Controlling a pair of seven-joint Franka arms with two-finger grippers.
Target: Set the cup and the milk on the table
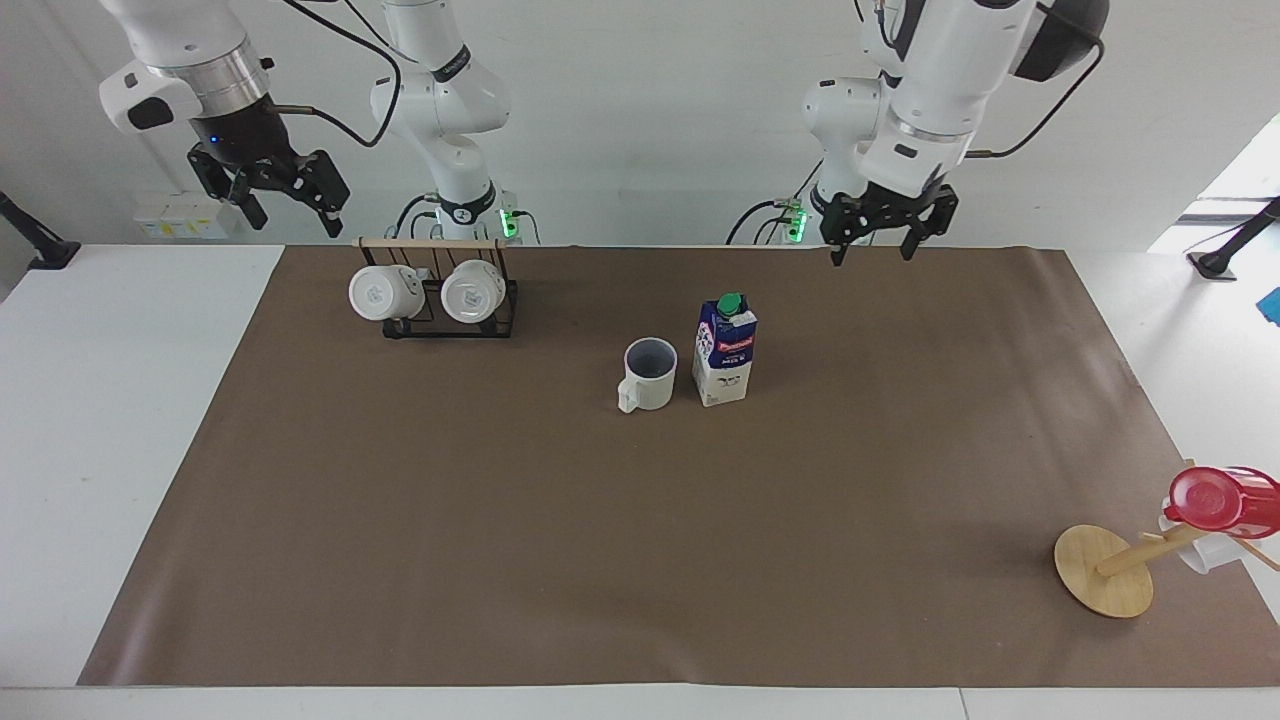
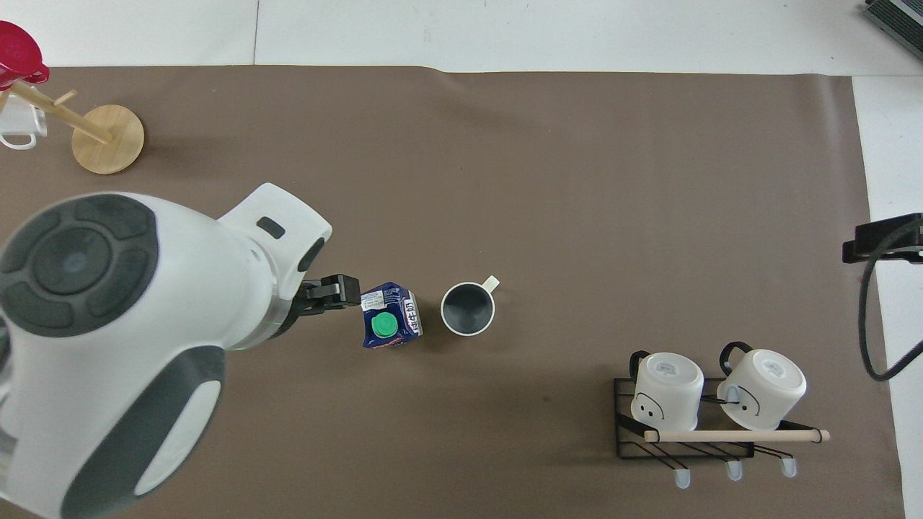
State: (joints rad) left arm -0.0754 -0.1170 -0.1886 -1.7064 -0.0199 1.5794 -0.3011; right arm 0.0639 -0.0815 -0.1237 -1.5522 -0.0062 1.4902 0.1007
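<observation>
On the table's [image 1: 120, 420] brown mat [image 1: 600, 540], cup [image 1: 648, 374] beside milk [image 1: 725, 350].

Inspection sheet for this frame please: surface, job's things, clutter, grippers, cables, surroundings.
Surface: white table under a brown mat.
Job's things: cup and milk upright on the mat, side by side, apart.
Clutter: rack with two white mugs; wooden stand with a red cup.
Grippers: left gripper open, raised over the mat's edge; right gripper open, raised beside the rack.
Cables: black cable at the table's edge.
Surroundings: white wall.
</observation>
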